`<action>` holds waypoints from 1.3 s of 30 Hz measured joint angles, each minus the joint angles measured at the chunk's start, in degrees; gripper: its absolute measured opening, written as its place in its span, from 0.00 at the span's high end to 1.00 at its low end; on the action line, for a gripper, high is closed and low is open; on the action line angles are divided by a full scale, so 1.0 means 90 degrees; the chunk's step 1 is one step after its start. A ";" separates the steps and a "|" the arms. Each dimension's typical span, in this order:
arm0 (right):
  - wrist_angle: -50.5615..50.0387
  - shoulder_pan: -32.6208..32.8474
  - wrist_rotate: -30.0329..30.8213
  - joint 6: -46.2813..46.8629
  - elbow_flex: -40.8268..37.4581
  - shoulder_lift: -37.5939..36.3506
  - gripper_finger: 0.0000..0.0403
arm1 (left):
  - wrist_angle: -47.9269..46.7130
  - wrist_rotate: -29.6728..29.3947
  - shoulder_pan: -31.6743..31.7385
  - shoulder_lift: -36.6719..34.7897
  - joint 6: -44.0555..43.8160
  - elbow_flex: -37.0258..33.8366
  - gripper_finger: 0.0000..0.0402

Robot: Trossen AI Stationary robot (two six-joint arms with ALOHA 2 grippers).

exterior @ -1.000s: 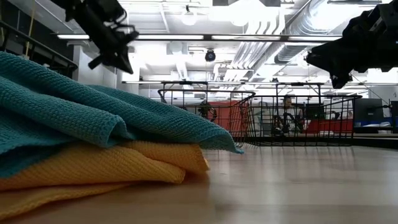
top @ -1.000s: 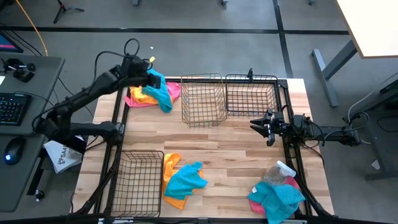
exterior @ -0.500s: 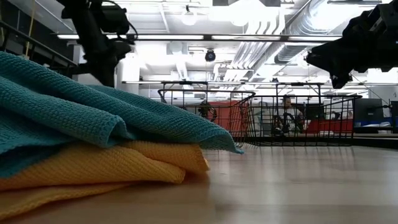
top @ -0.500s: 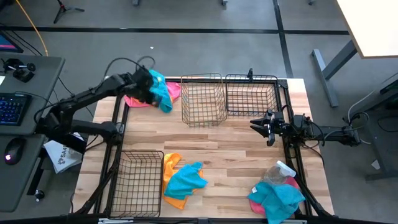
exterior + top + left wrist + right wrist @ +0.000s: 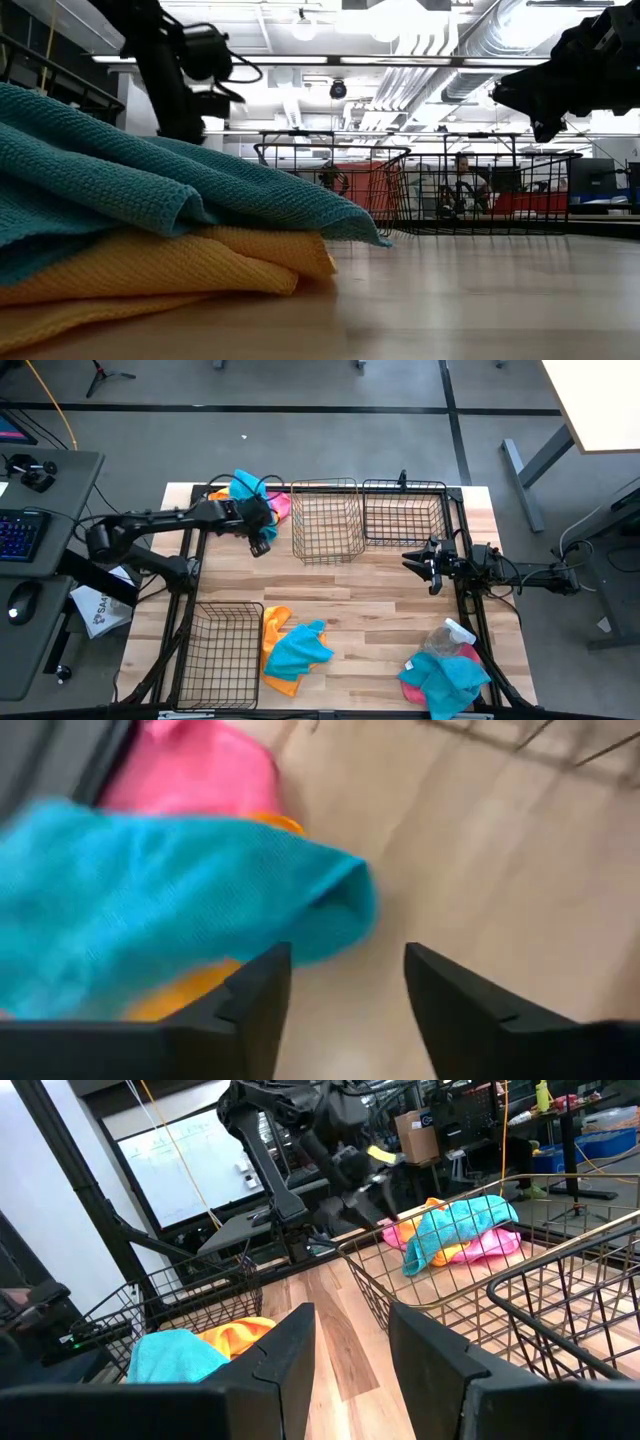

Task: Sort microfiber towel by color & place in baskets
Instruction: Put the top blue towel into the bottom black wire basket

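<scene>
Left gripper (image 5: pixel 262 546) at table's 11 o'clock, jaws parted, empty. Right gripper (image 5: pixel 412 563) at 3 o'clock, fingers apart, hovering.

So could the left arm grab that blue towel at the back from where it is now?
Probably yes. The left gripper is open and sits right beside the blue towel on the far pile, with nothing between them; the middle basket stands off to the side.

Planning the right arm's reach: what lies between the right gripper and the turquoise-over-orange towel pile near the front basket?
Bare wooden tabletop, in the high view, between the right gripper and the turquoise-over-orange towel pile.
</scene>
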 joint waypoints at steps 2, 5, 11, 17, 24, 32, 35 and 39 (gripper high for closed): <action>-0.0002 -0.0002 0.0002 -0.0002 0.0001 0.0000 0.69 | 0.0147 -0.0048 -0.0007 0.0265 0.0471 0.0000 0.47; -0.0002 -0.0002 -0.0001 -0.0002 -0.0002 0.0000 0.69 | 0.0300 -0.0243 -0.0034 0.0681 0.0990 0.0000 0.43; 0.0000 -0.0001 0.0001 0.0000 0.0000 0.0000 0.69 | 0.0602 -0.1195 -0.0203 0.1305 0.1241 0.0000 0.41; 0.0000 -0.0002 0.0001 -0.0002 -0.0002 0.0000 0.69 | 0.1162 -0.1350 -0.0282 0.1575 0.1271 0.0000 0.41; 0.0001 0.0000 -0.0001 -0.0002 -0.0002 0.0000 0.69 | 0.1235 -0.1498 -0.0265 0.1739 0.1365 0.0000 0.61; -0.0002 0.0000 0.0002 -0.0002 -0.0002 0.0000 0.69 | 0.0025 -0.1502 -0.0309 0.1158 0.0818 0.0318 0.97; 0.0001 -0.0001 0.0001 -0.0001 0.0000 0.0000 0.69 | -0.0463 -0.1515 -0.0420 0.0375 0.0720 0.0597 0.99; -0.0001 0.0000 -0.0001 -0.0001 0.0001 0.0000 0.69 | -0.1052 -0.1813 -0.0568 -0.0751 0.0653 0.1101 1.00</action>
